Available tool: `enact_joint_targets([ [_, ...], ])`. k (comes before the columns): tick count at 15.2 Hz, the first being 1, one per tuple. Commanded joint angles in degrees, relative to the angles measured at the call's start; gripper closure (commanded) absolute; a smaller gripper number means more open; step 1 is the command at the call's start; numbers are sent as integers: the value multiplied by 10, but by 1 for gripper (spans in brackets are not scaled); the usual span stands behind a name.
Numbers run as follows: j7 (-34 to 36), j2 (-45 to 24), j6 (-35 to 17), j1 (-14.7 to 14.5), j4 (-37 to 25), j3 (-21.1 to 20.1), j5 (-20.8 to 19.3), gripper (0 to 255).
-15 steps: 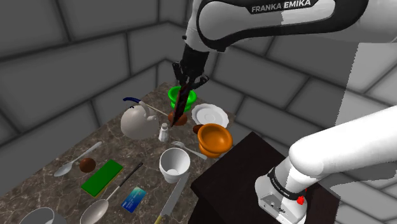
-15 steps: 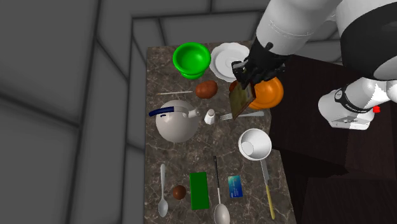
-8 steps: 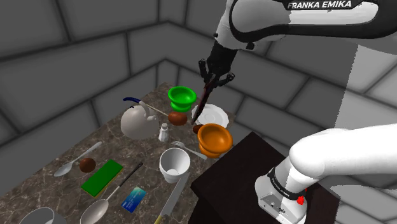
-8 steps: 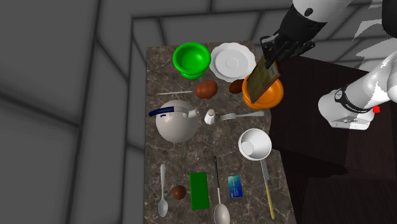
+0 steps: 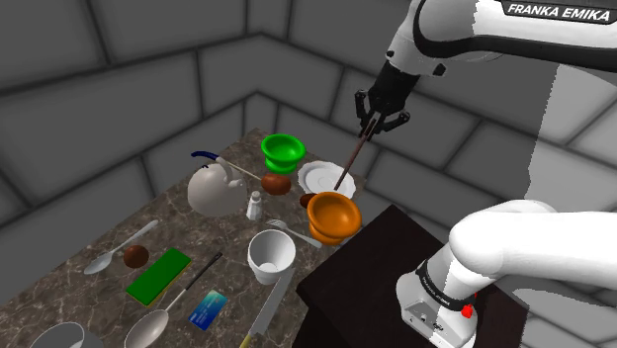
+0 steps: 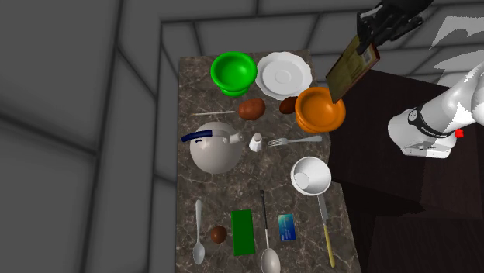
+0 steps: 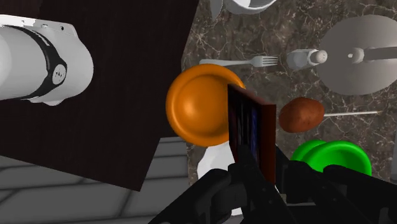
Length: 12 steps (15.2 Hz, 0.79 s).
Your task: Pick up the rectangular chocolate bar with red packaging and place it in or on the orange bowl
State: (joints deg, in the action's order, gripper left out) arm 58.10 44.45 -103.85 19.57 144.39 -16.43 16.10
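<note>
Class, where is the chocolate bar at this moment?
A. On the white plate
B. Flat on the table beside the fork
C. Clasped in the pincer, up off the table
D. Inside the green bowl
C: the bar hangs in the air, gripped at one end by the pincer, close to the orange bowl.

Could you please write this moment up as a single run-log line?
phase: transport | gripper: shut on chocolate bar, raised | chocolate bar: hangs over orange bowl, not yet released | orange bowl: beside white plate
</note>
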Motion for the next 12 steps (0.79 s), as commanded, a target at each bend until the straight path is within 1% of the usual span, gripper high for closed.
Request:
enact_joint_targets([
  [1, -15, 14, 0, 3, 17, 13, -6, 255],
  [12, -23, 5, -87, -4, 95, -3, 12, 255],
])
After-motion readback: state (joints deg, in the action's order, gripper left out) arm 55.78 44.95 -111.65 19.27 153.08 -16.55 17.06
